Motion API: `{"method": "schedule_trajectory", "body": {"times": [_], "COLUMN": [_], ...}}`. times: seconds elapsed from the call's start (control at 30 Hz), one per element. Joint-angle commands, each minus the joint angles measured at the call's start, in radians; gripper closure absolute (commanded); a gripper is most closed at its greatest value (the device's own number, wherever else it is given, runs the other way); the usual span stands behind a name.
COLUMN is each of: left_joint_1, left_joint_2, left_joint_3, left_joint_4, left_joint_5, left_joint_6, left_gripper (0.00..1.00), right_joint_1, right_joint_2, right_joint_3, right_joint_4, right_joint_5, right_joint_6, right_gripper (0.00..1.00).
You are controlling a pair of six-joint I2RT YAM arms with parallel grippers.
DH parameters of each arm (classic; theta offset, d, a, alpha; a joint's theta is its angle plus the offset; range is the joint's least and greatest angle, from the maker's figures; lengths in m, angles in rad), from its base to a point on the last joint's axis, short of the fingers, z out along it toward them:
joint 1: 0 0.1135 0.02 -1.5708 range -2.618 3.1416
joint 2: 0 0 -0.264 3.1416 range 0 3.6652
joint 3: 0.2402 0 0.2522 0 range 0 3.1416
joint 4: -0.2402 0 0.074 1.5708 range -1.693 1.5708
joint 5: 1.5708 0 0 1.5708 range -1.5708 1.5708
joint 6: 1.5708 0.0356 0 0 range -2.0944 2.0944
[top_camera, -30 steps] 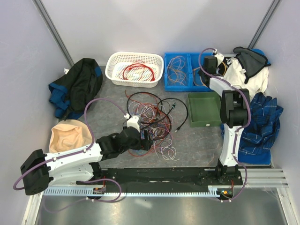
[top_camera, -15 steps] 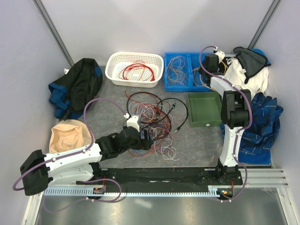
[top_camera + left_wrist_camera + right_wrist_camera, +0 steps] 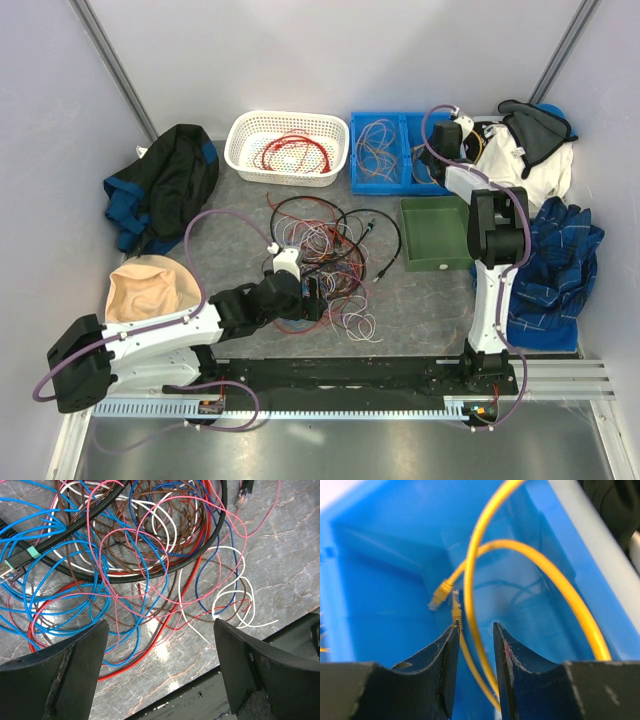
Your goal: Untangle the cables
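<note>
Sorting is judged partial: cable tangle [image 3: 325, 262] still on bench [image 3: 425, 305], left tool [image 3: 160, 624] wide open and empty, right tool [image 3: 475, 626] ajar round yellow cable [image 3: 555, 611].

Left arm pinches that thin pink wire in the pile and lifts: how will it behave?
Probably floppy: the pink wire lies in loose loops, so it should sag from the open left gripper. Likely light, but it weaves among the blue wires and the thick black cable, so neighbours may drag along. It's thin, so it might slip.
</note>
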Motion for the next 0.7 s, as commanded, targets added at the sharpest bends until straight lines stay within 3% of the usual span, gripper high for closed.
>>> {"method": "schedule_trajectory", "body": {"times": [0.0,0.07,0.23,0.4,0.53,0.67], "left_joint_1": [0.004,0.004,0.004,0.002,0.001,0.002], "left_joint_2": [0.013,0.013,0.015,0.002,-0.004,-0.013], "left_joint_3": [0.037,0.037,0.043,0.041,0.037,0.024], "left_joint_4": [0.028,0.028,0.025,0.025,0.034,0.047], "left_joint_5": [-0.022,-0.027,-0.030,-0.027,-0.010,-0.001], "left_joint_6": [-0.028,-0.027,-0.022,-0.030,-0.039,-0.051], "left_gripper": [0.07,0.07,0.07,0.08,0.08,0.08], "right_joint_1": [-0.009,-0.010,-0.009,0.005,0.024,0.033], "right_joint_2": [0.030,0.037,-0.017,-0.188,-0.324,-0.388], "right_joint_3": [0.054,0.060,0.022,-0.124,-0.104,-0.056], "right_joint_4": [0.035,0.033,0.084,0.216,0.182,0.138], "right_joint_5": [-0.014,-0.015,-0.024,-0.047,-0.067,-0.104], "right_joint_6": [0.014,0.014,0.023,0.072,0.077,0.078], "right_gripper": [0.60,0.62,0.85,0.91,1.00,1.00]}}
